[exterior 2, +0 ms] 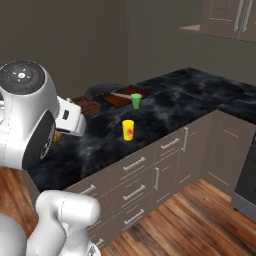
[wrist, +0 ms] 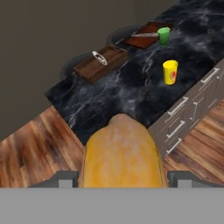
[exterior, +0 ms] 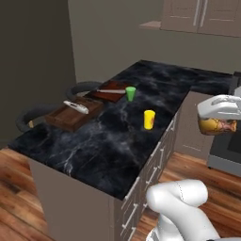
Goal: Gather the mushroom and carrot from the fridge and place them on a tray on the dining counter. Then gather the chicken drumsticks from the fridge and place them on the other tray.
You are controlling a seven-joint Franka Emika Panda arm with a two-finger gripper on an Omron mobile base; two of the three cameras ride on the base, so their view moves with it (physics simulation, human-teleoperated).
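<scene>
Drumstick point(wrist: 121, 153), golden-brown and glossy, sits clamped between the two fingers of the gripper point(wrist: 122, 177), which stands fairly wide around the meat. In the left base view the same piece point(exterior: 217, 126) hangs under the white hand, out over the wood floor just beside the near edge of the counter point(exterior: 117, 141).

The black marble counter carries two brown wooden trays at its far side. The nearer tray point(wrist: 99, 64) holds a pale utensil lying across it; the farther tray point(wrist: 144, 36) holds another, with a green cup point(wrist: 164, 36) just beside it. A yellow cup point(wrist: 170, 72) stands alone nearer the drawer side. No mushroom or carrot lies in either tray.

The step in hand looks like carrying a drumstick to its tray. The next move calls for reaching across the counter, past the yellow cup, lowering over its tray, and releasing the meat inside its rim.
</scene>
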